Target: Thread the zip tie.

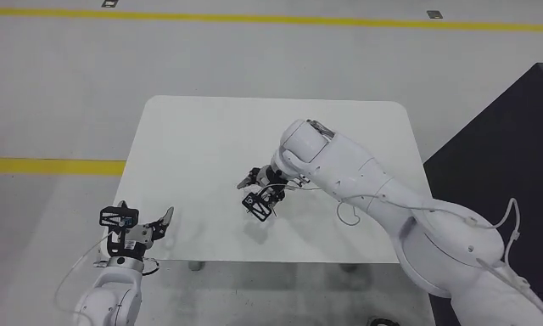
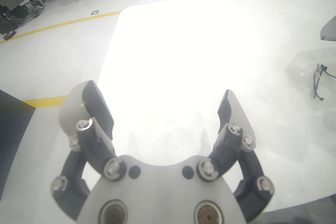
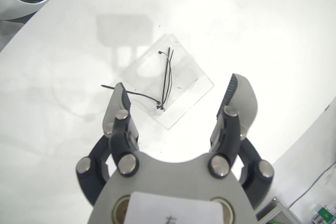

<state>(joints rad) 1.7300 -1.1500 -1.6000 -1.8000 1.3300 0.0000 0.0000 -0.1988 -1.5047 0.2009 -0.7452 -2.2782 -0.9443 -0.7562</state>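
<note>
Claws of both arms hang over a white table (image 1: 195, 131) in the top view. The left claw (image 1: 144, 217) is at the near left corner, and the right claw (image 1: 260, 194) is near the middle, towards the near edge.

In the left wrist view the left claw (image 2: 158, 87) is spread wide with nothing between its fingers, above bare table. A clear tray (image 2: 302, 64) lies well apart from it, holding black zip ties (image 2: 316, 83).

In the right wrist view the right claw (image 3: 177, 82) is spread and holds nothing, just above the same tray (image 3: 194, 93). The zip ties (image 3: 166, 78) lie bunched in the tray, their long axis running from its far part towards the claw. One zip tie (image 3: 143, 96) lies crosswise to them. Its head is inside the tray beside the bunch's nearer end. Its tail runs out over the tray's edge onto the table and passes behind one of the claw's fingers (image 3: 118, 104), with the tip pointing away from the tray.
</note>
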